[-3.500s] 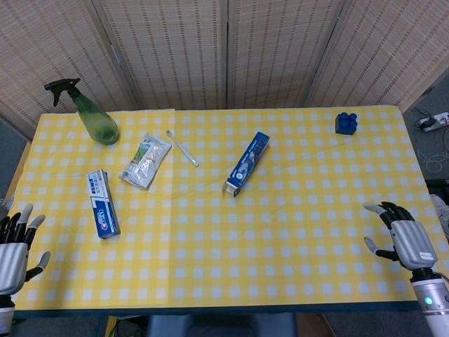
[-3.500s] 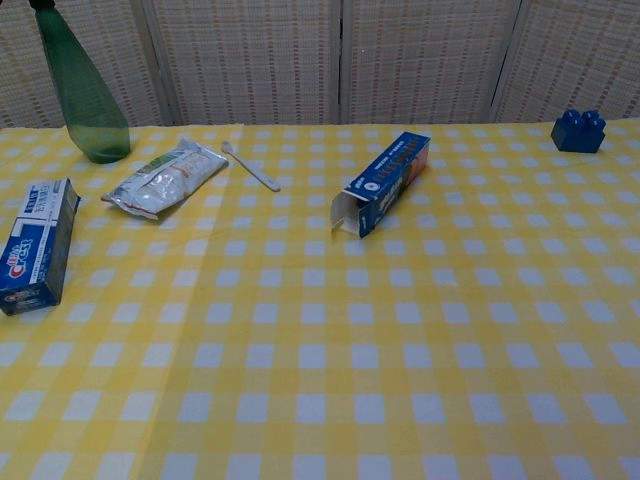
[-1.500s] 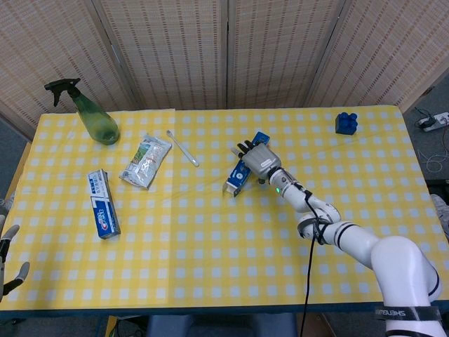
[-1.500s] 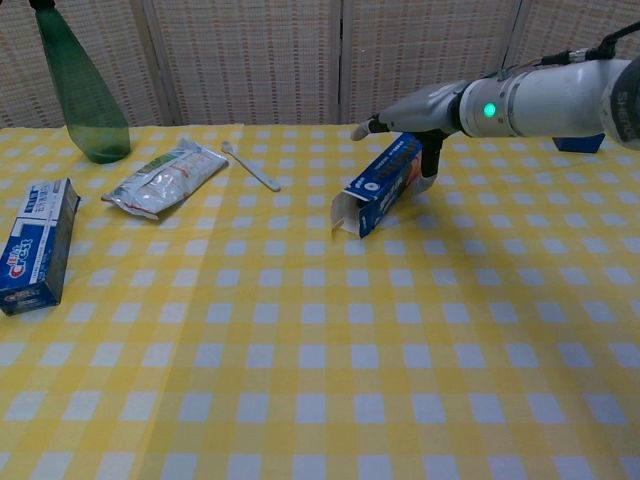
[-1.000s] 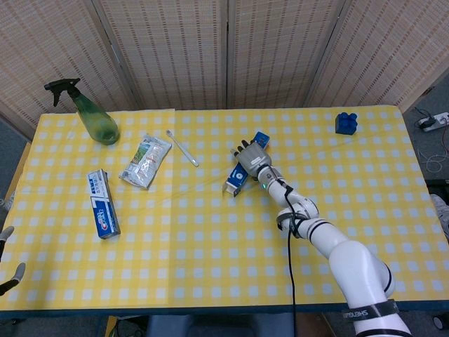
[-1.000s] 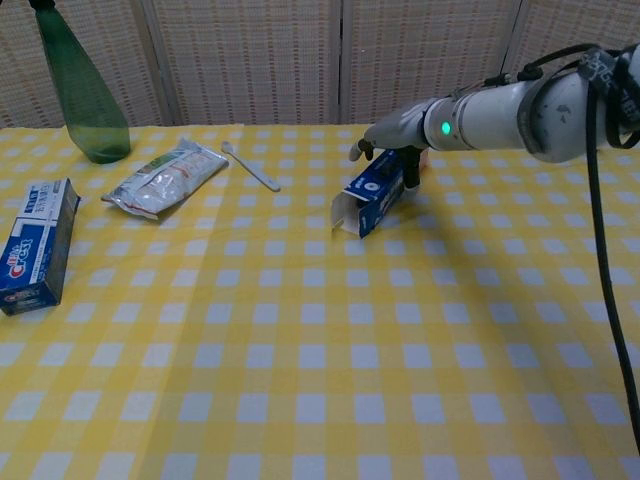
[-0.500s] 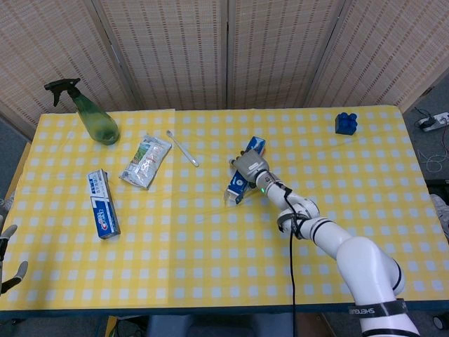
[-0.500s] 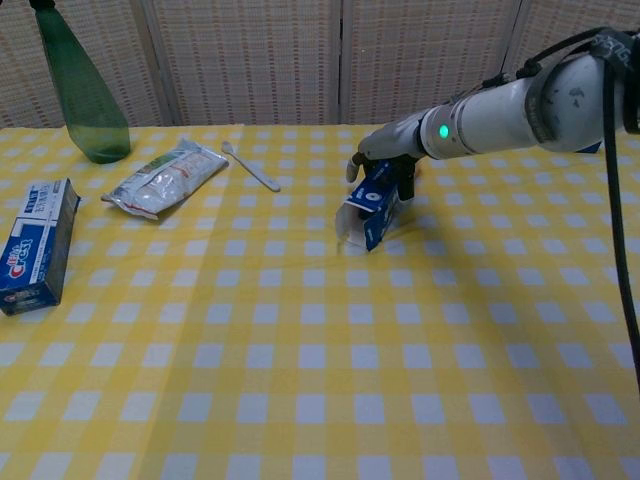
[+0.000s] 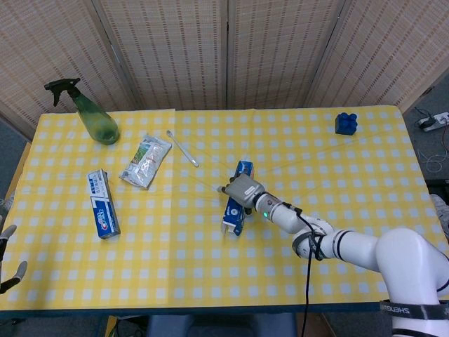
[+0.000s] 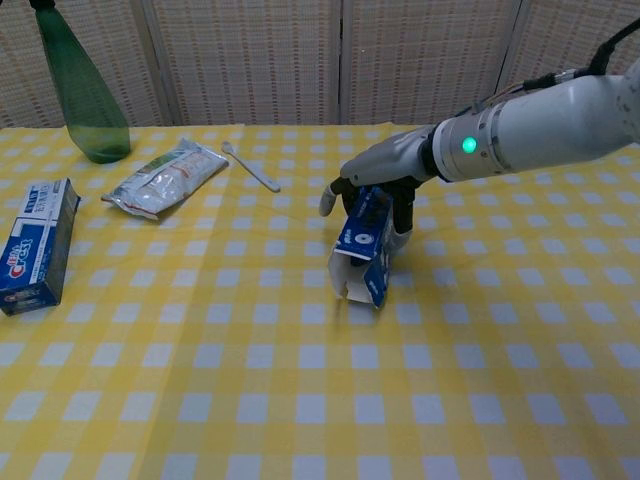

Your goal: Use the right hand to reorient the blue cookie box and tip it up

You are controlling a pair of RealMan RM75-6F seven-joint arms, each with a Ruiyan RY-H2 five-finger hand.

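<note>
The blue cookie box (image 10: 364,246) is printed cardboard with a slight sheen, its open flap pale and matt inside. The right hand (image 10: 378,172) gripping it has a smooth grey metallic-looking shell and dark fingers (image 10: 402,212). The checked tablecloth (image 9: 210,281) is matt cloth, faintly creased. At ten o'clock stands a translucent green plastic spray bottle (image 9: 97,119); a crinkled glossy plastic packet (image 9: 146,161) lies nearby, beside a glossy cardboard toothpaste box (image 9: 102,203). The screen (image 9: 224,53) behind looks like rough woven reed.

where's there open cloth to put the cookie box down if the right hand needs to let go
Bare cloth lies along the near edge in front of the blue cookie box held by the right hand, and to its right, up to the blue brick. The left is crowded: toothpaste box, pouch, toothbrush, spray bottle.
</note>
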